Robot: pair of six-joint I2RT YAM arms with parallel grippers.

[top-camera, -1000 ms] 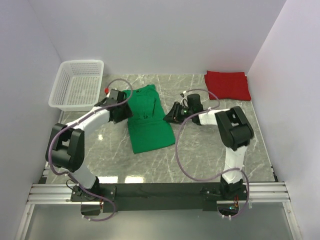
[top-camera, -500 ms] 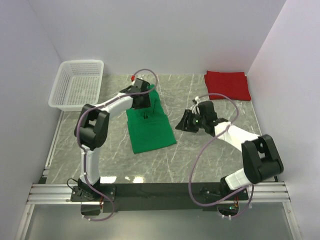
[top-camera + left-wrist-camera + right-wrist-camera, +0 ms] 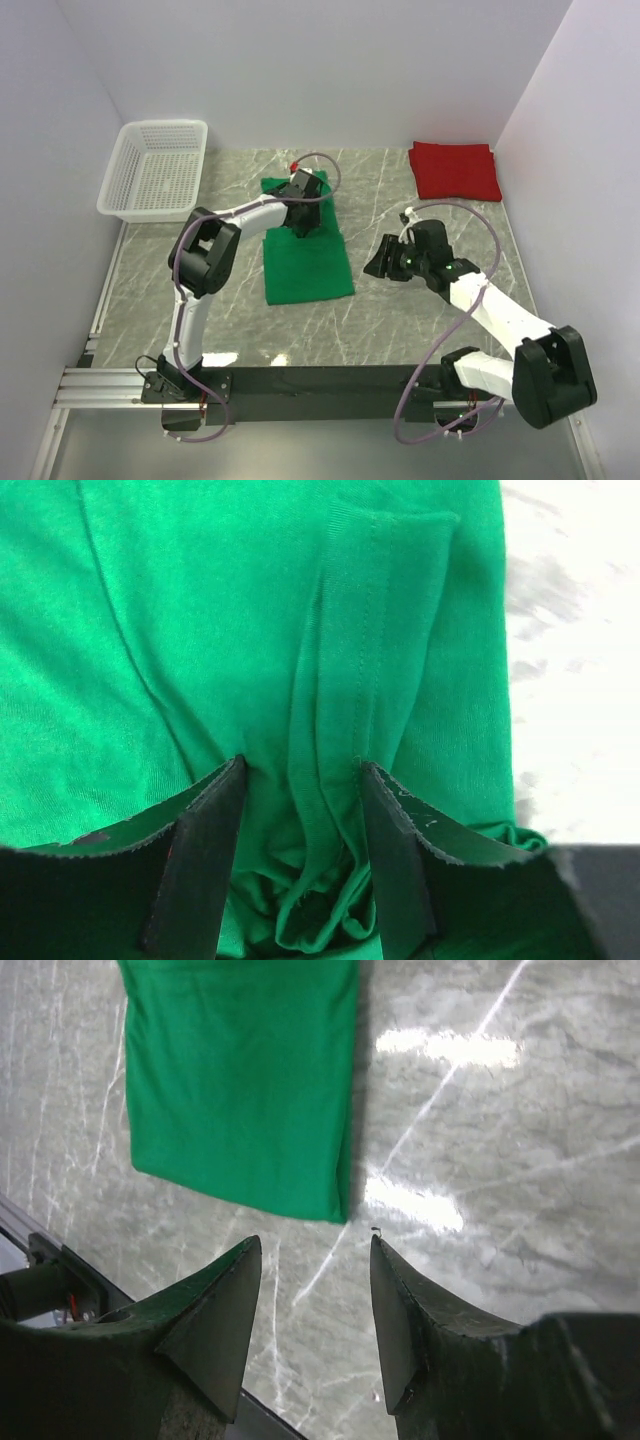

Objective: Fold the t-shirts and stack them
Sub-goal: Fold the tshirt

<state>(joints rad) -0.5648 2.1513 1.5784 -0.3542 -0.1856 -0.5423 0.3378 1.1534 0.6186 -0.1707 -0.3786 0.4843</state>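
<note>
The green t-shirt (image 3: 308,270) lies partly folded mid-table, a narrow strip running towards the back. My left gripper (image 3: 300,215) is over its far part. In the left wrist view the left gripper (image 3: 300,765) has its jaws apart, with a bunched ridge of the green t-shirt (image 3: 150,630) between them. The red t-shirt (image 3: 455,170) lies folded at the back right. My right gripper (image 3: 378,262) is open and empty just right of the green shirt. In the right wrist view the right gripper (image 3: 315,1240) is over bare table, short of the shirt's corner (image 3: 240,1080).
A white mesh basket (image 3: 165,124) stands at the back left. White walls close in the table on three sides. The arm bases and a metal rail (image 3: 320,385) run along the near edge.
My left gripper has swept from the green shirt's left side to the middle of its far part, carrying cloth over. My right gripper has drawn back to the right, away from the shirt.
</note>
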